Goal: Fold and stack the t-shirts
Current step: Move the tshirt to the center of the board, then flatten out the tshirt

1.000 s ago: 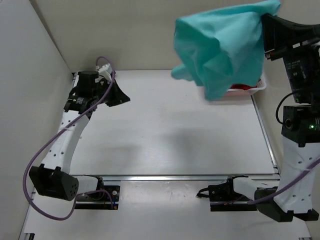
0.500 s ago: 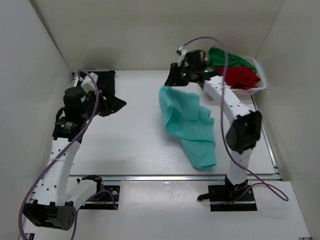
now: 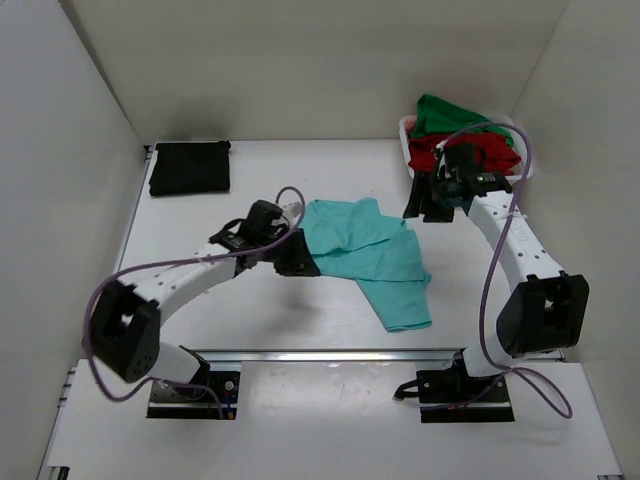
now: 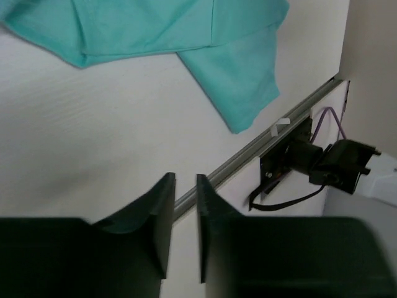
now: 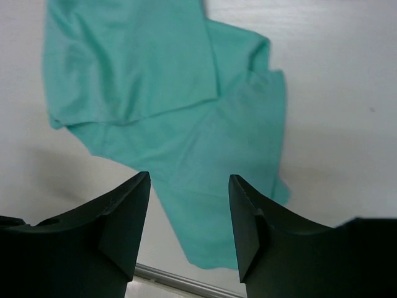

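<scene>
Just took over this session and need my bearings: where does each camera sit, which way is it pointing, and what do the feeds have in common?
Top external: fixed above and behind the arms, looking down on the table; both arms, the folded black shirt and the basket show.
Left wrist: on the left gripper, facing the table's near rail; its nearly closed fingers show.
Right wrist: on the right gripper, facing down; its spread fingers show.
Shared: all three see the crumpled teal shirt.

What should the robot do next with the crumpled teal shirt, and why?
Probably lower the left gripper onto the near edge of the teal shirt and pinch it, because the shirt lies rumpled and unfolded and neither gripper holds it.
</scene>
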`<state>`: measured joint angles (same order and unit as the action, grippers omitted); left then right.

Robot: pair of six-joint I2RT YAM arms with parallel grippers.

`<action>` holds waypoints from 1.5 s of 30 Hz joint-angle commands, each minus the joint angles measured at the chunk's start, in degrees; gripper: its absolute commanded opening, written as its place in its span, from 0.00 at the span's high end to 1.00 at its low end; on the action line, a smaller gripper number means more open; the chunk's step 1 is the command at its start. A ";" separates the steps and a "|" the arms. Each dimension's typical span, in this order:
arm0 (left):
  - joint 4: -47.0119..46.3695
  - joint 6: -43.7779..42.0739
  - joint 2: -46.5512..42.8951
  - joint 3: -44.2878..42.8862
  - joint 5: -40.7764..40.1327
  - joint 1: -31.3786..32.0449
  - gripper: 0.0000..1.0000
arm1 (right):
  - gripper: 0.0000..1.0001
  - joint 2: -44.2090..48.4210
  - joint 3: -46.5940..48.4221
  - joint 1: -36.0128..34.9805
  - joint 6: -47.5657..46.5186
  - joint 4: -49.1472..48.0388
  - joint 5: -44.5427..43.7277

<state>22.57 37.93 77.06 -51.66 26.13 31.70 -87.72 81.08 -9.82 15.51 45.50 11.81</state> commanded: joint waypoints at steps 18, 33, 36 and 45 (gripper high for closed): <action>-3.68 24.64 32.27 -17.59 -14.26 7.41 0.32 | 0.52 9.41 -13.48 8.16 1.54 -1.20 -3.02; 4.85 17.81 30.56 -21.38 -17.43 3.03 1.00 | 0.52 13.89 -17.79 11.58 0.49 -0.76 -1.44; 8.10 14.02 19.67 -23.74 -14.37 -4.60 1.00 | 0.53 13.90 -21.21 10.88 -0.47 -1.20 -1.01; 7.40 16.91 -1.91 -8.55 2.17 -22.47 1.00 | 0.53 5.90 -29.57 -4.59 0.58 -8.14 7.61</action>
<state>28.12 53.15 76.18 -70.43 20.49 7.99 -80.44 51.96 -7.75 15.40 42.13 16.82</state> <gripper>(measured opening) 0.016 0.475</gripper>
